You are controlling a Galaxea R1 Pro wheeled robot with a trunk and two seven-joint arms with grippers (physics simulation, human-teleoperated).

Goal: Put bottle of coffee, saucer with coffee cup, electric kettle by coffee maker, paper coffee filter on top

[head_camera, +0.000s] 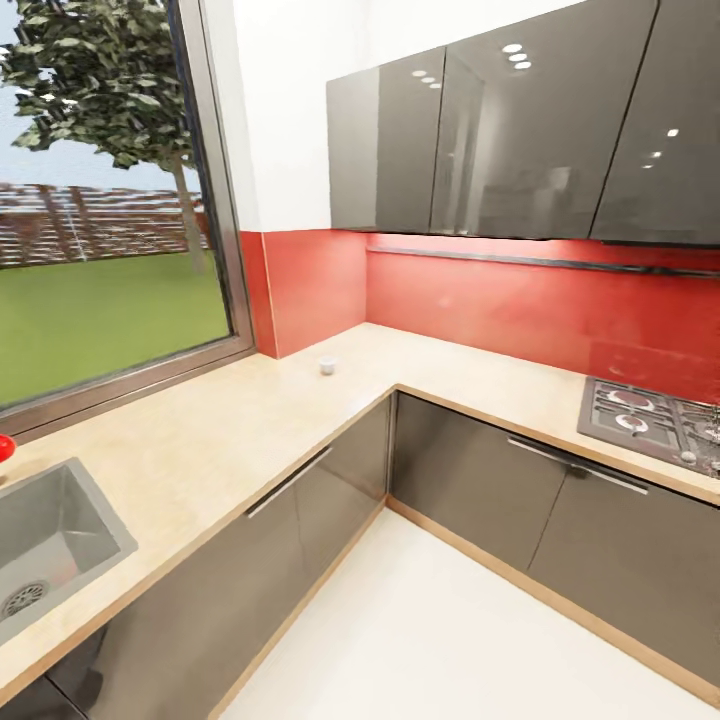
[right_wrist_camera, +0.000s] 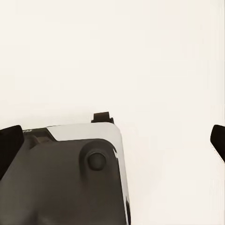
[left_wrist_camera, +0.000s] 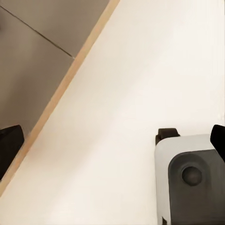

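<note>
A small white cup-like object (head_camera: 327, 365) stands on the beige countertop (head_camera: 220, 430) near the inner corner, below the red backsplash; it is too small to identify. My left gripper (left_wrist_camera: 113, 145) hangs open over the pale floor beside the cabinet base, its dark fingertips (left_wrist_camera: 10, 149) far apart and nothing between them. My right gripper (right_wrist_camera: 113, 143) is open too, over bare floor, with nothing between its fingertips (right_wrist_camera: 9, 146).
An L-shaped counter runs under the window (head_camera: 100, 250), with a steel sink (head_camera: 50, 540) at the left and a gas hob (head_camera: 650, 420) at the right. A red object (head_camera: 5, 447) sits at the left edge. Grey wall cabinets (head_camera: 500, 130) hang above. The robot's base (left_wrist_camera: 192, 183) shows below both grippers.
</note>
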